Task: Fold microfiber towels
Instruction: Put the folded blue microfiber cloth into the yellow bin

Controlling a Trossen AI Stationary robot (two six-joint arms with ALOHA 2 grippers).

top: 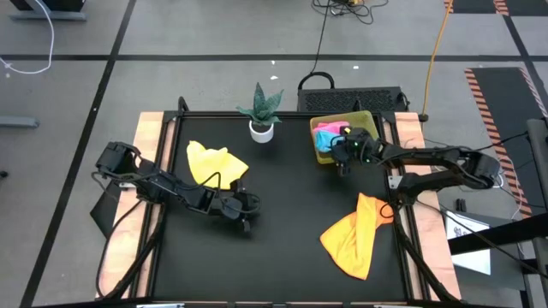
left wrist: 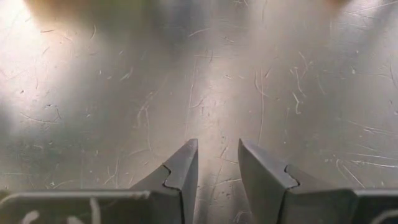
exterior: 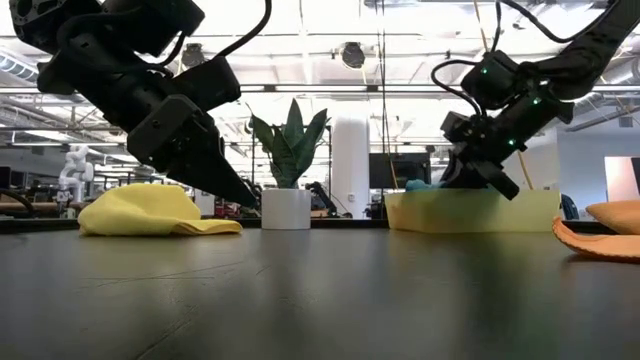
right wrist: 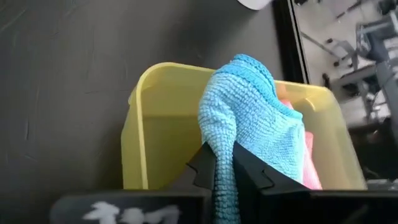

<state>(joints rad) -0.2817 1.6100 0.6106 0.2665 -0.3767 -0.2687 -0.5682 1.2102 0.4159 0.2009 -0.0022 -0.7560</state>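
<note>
**Blue towel pinched over the tray**

Right hand clamped on the light blue towel, a fold of cloth squeezed between the two dark fingers, directly above the yellow-green tray. Pink towel lying in the tray just behind the blue one. Seen from above at the tray's front edge, near the back right of the worktop.

Left hand narrowly open, holding nothing, hovering over bare scratched worktop. Placed left of centre, just in front of the crumpled yellow towel.

Orange towel spread at the front right, well apart from both hands.

Shown only in the right wrist view: the pinch itself. Shown only from above: the orange towel's full outline. Shown at worktop level: the yellow towel as a low mound, a potted plant between it and the tray.
</note>
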